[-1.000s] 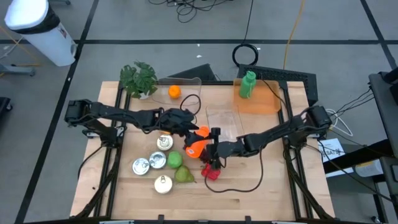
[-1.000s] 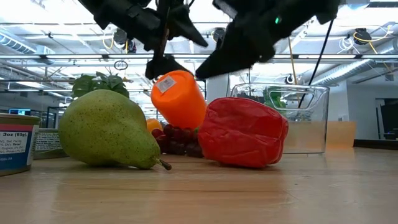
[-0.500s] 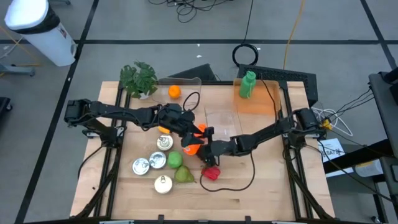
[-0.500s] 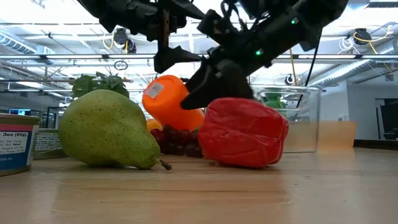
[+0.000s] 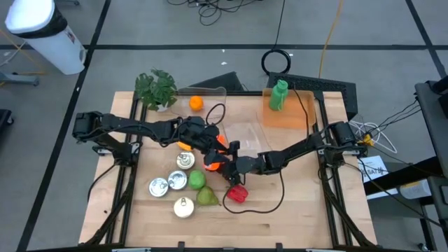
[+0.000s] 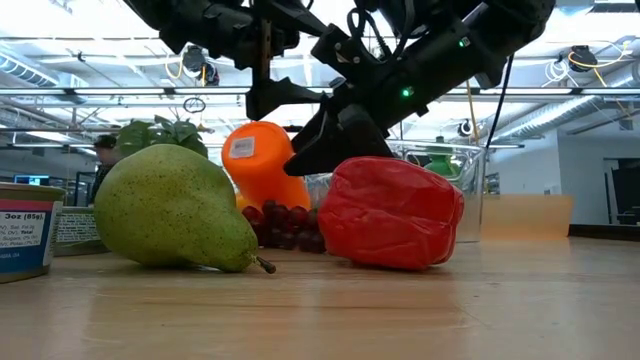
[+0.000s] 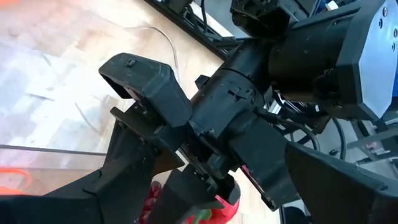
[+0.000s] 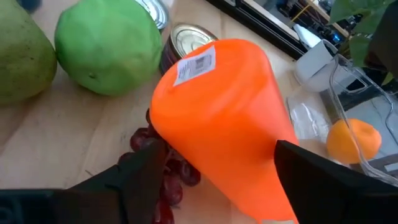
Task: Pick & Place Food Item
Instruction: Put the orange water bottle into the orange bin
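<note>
The right claw [image 8: 214, 180] straddles the orange bottle [image 8: 224, 118] with fingers wide, above the grapes [image 6: 285, 225]; the left claw [image 5: 210, 143] hovers wide beside it.

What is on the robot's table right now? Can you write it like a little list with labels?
Being grabbed: orange bottle, tipped over, between the right hand's fingers
Left hand: open, just above the bottle
Under the bottle: dark grapes
In front: green pear and red pepper
Also there: green apple, tin cans, small orange, leafy plant, green bottle
Table: light wood
</note>
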Motion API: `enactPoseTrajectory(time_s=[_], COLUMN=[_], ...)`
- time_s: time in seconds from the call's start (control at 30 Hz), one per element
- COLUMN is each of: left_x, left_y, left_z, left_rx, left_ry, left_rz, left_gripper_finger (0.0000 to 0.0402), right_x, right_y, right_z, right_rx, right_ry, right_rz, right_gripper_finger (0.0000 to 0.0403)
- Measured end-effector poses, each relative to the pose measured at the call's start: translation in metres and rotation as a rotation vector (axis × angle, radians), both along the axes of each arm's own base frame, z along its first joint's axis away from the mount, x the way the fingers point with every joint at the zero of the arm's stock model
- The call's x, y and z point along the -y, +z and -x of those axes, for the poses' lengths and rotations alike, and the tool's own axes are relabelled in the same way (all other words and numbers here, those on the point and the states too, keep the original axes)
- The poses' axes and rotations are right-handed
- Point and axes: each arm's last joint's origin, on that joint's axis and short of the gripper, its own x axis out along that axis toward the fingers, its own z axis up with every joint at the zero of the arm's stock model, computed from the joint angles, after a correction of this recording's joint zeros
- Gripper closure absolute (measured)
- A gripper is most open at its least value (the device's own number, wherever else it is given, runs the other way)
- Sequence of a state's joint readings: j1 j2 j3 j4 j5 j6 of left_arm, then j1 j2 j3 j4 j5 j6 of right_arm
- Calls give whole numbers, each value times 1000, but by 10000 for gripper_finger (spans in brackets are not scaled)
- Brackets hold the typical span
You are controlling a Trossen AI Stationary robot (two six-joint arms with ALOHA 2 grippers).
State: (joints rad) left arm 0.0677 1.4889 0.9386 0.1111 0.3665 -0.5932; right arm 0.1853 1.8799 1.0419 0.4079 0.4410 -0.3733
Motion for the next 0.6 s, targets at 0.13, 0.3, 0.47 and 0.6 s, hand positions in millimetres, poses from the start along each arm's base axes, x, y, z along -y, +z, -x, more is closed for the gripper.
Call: enactPoseTrajectory(time_s=[0.13, 0.3, 0.47, 0.6], left_x=[3, 10, 17, 21], left_y=[11, 26, 32, 34], left_z=[5, 14, 18, 20], left_rx=[46, 98, 110, 120], left_ry=[-75, -88, -109, -117], left_rz=[-6, -22, -22, -20], left_gripper_finger=[37, 37, 37, 37], right_x=[-5, -9, -12, -18], right_y=[1, 1, 4, 13], right_z=[0, 0, -1, -6], right_rx=[29, 49, 61, 67], right_ry=[2, -17, -80, -123], right_rz=[-23, -80, -55, -21], right_gripper_finger=[126, 90, 44, 24])
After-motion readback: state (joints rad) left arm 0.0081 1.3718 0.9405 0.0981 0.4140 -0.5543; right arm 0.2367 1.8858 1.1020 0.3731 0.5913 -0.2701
